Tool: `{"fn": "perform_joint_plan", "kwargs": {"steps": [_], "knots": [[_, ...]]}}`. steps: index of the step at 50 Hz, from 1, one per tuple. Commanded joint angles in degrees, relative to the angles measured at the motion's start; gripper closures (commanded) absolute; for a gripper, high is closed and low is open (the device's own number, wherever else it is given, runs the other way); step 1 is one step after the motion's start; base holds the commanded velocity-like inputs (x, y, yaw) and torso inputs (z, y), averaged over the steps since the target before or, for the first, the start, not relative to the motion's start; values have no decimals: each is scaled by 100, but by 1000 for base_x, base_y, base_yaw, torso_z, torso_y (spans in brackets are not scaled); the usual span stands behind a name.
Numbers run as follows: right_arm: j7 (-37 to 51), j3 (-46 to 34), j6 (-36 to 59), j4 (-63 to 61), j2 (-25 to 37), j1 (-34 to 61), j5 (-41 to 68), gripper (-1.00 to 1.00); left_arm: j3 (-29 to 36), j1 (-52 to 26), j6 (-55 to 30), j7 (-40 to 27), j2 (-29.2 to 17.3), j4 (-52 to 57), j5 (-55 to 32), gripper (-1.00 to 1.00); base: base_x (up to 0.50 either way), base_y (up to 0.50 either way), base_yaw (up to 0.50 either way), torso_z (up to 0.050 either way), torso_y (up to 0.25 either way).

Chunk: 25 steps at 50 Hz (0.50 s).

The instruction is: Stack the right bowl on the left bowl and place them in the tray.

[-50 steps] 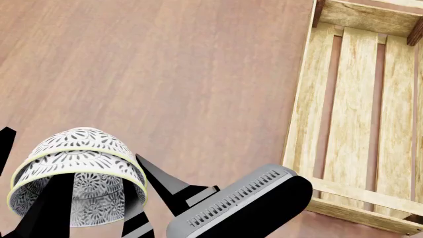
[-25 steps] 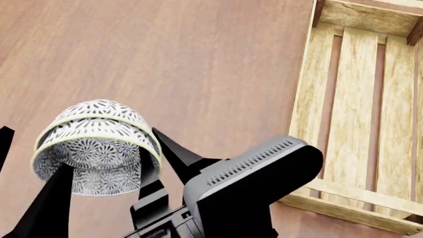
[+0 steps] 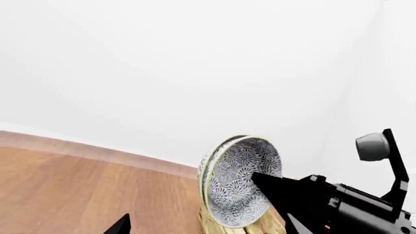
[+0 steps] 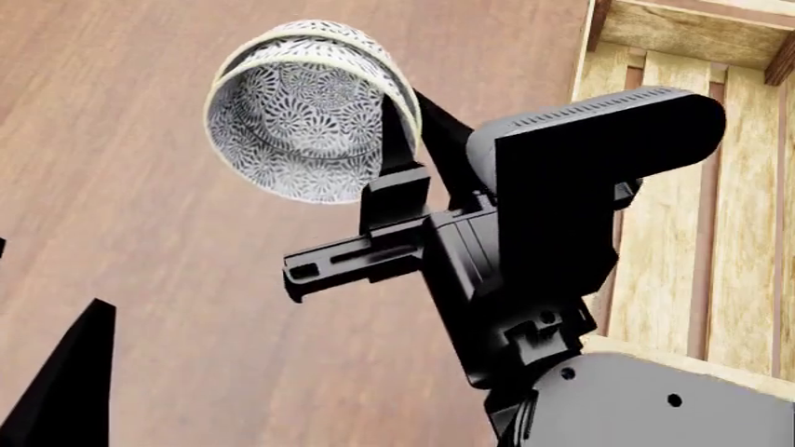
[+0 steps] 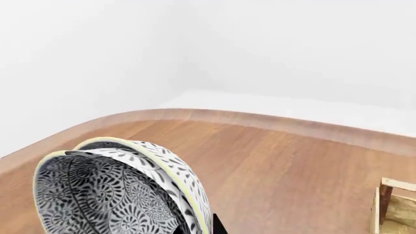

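Head view: right pincer (image 4: 400,121) gripping stacked bowls (image 4: 311,112)

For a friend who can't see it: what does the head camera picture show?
A black right gripper holds two nested patterned bowls tipped on their side, above a wooden table. A pale slatted tray sits at the right.

Stacked bowls (image 3: 237,183) tipped sideways — right hand (image 3: 273,187) gripping them.

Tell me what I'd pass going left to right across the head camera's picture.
Left arm's dark tool tip → stacked bowls held up tilted → right arm's black tool gripping their rim → wooden tray at the right edge.
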Motion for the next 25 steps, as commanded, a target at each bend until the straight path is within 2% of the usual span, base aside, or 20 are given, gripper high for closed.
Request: {"fn": "perform_joint_plan", "kwargs": {"steps": [1, 8, 25], "knots": [[-780, 369, 307, 762, -1, 528, 1192, 100, 59, 26, 44, 62, 58, -59, 58, -100, 0, 0, 0, 0, 0], [-1282, 542, 739, 1696, -295, 593, 2075, 100, 60, 37, 60, 70, 56, -78, 57, -100, 0, 0, 0, 0, 1], [-2234, 990, 1476, 3665, -1143, 268, 3379, 100, 54, 24, 80, 82, 58, -148, 21, -100, 0, 0, 0, 1, 1]]}}
